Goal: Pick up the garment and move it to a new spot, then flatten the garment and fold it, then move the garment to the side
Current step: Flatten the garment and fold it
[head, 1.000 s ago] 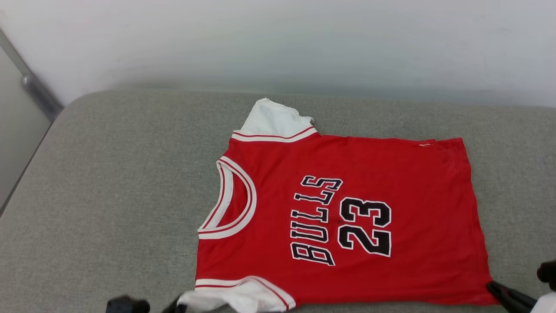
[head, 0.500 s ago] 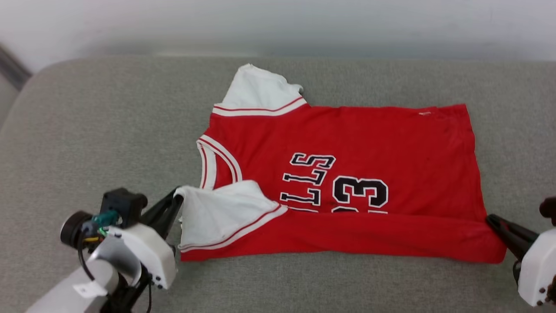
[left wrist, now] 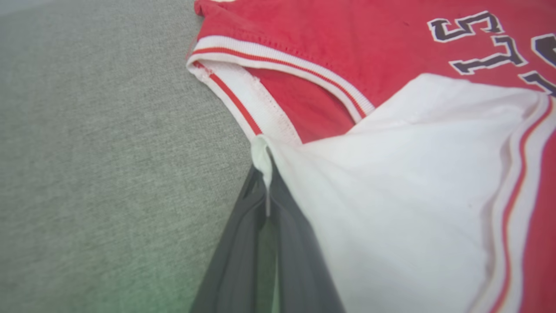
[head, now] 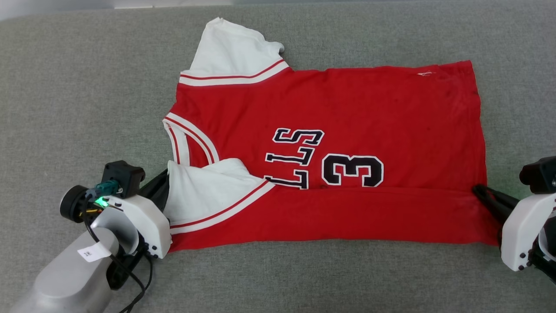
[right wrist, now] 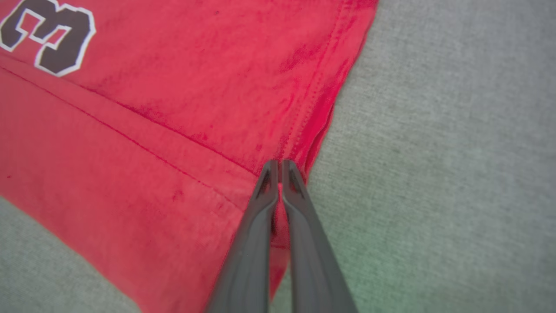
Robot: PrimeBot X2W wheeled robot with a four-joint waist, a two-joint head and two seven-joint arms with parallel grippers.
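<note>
**Counts.** You see one garment (head: 347, 108), two grippers and one grey cushion (head: 65, 87). The garment shows two white sleeves.

**Left.** The left gripper (head: 164, 181) reaches up and to the right from its pale forearm, low over the cushion. Its two dark fingers (left wrist: 243, 243) are pinched together on the tip of the near sleeve (head: 204, 191), which lies turned over onto the red chest. A white tag (head: 89, 253) on the forearm bears a mark too small to read.

**Centre.** The garment lies spread on the cushion, neck to your left and hem to your right. The far sleeve (head: 230, 48) lies flat. The near long edge is folded over as a red band. You can read "LLS" and "3" in black with white outlines, and the fold covers the rest.

**Right.** The right gripper (head: 478, 189) enters from the right edge and points left. Its fingers (right wrist: 256, 217) are closed on the hem corner of the folded band.
</note>
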